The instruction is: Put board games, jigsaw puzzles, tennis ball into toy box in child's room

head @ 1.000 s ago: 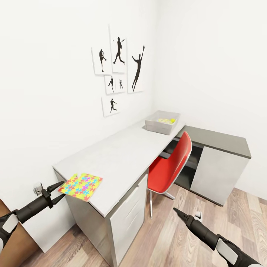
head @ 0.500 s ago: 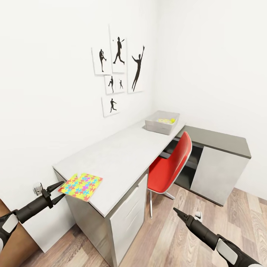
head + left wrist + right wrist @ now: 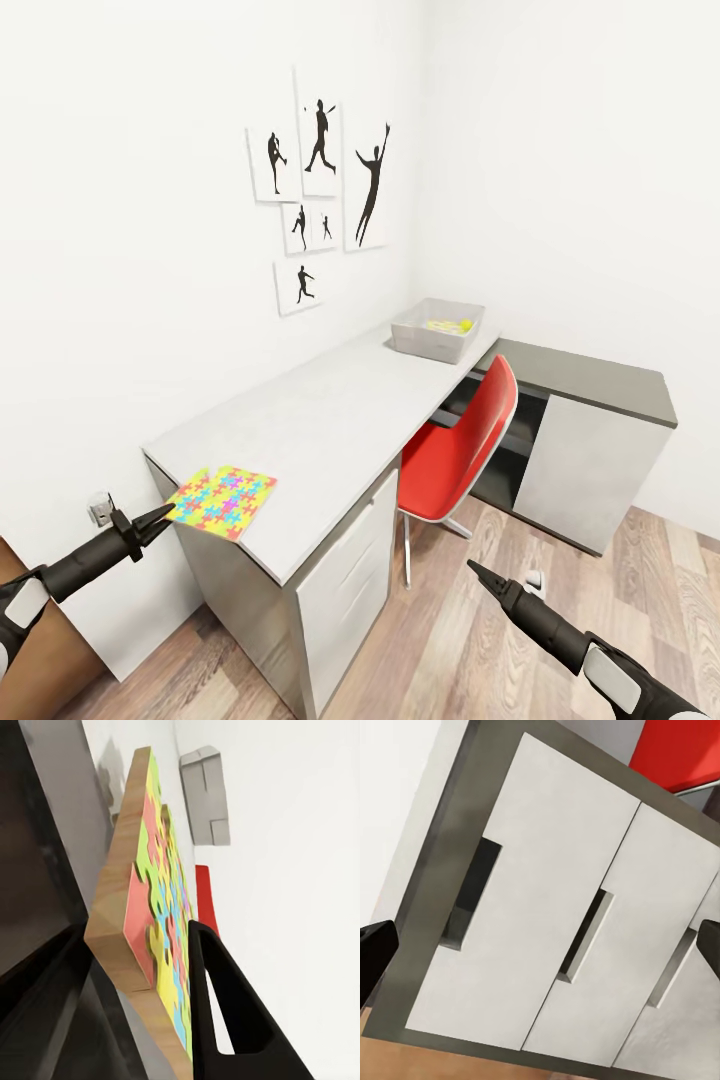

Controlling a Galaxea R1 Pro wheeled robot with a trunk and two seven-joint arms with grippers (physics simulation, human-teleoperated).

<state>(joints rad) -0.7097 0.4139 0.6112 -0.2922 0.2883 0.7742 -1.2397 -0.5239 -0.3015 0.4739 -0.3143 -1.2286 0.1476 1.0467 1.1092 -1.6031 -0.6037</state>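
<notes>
At the bench's (image 3: 330, 420) near left corner the jigsaw puzzle (image 3: 222, 500) lay flat, overhanging the edge, and the left gripper (image 3: 160, 517) had its jaws closed across that edge. The toy box (image 3: 437, 331) sat at the far corner. The right gripper (image 3: 474, 568), further off, looked open, empty.

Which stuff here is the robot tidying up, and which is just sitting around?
For the job:
- jigsaw puzzle, on the table corner, pinched by the left hand
- toy box at the table's far end, something yellow-green inside

Just sitting around:
- red chair
- silhouette pictures
- dark cabinet
- right hand, holding nothing
</notes>
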